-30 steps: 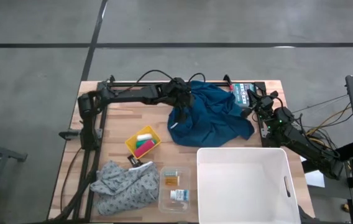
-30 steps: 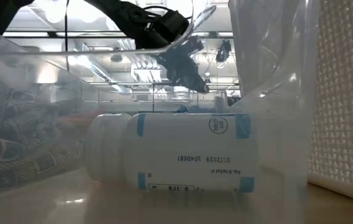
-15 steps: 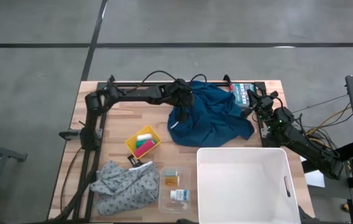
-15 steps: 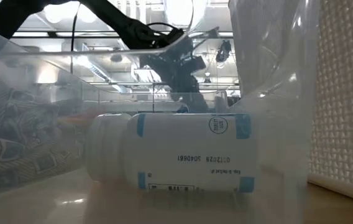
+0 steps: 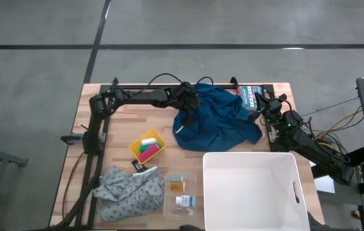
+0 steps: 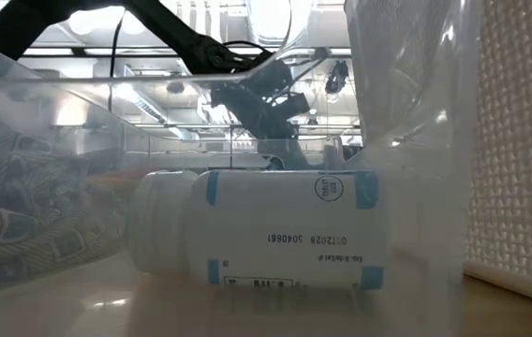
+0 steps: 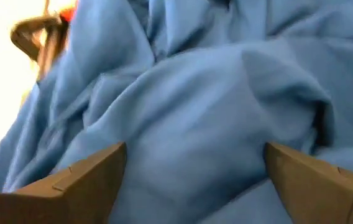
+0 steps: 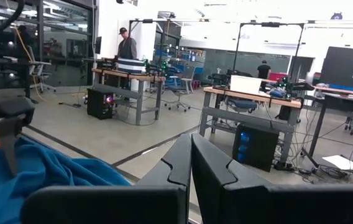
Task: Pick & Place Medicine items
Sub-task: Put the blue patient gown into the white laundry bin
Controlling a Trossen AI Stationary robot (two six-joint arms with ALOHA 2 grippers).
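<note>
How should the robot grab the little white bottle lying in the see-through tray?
The small white bottle with blue bands lies on its side in the shallow clear plastic tray. Probably best: a pincer comes straight down from above and closes across the round middle of its body, since the tray walls block a sideways approach.

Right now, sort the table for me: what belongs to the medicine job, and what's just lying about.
Job:
- orange bottle and white bottle, both in the clear tray
- left pincer, open over the blue cloth
- white bin, possibly the drop-off

Lying about:
- blue cloth
- grey cloth
- yellow tray
</note>
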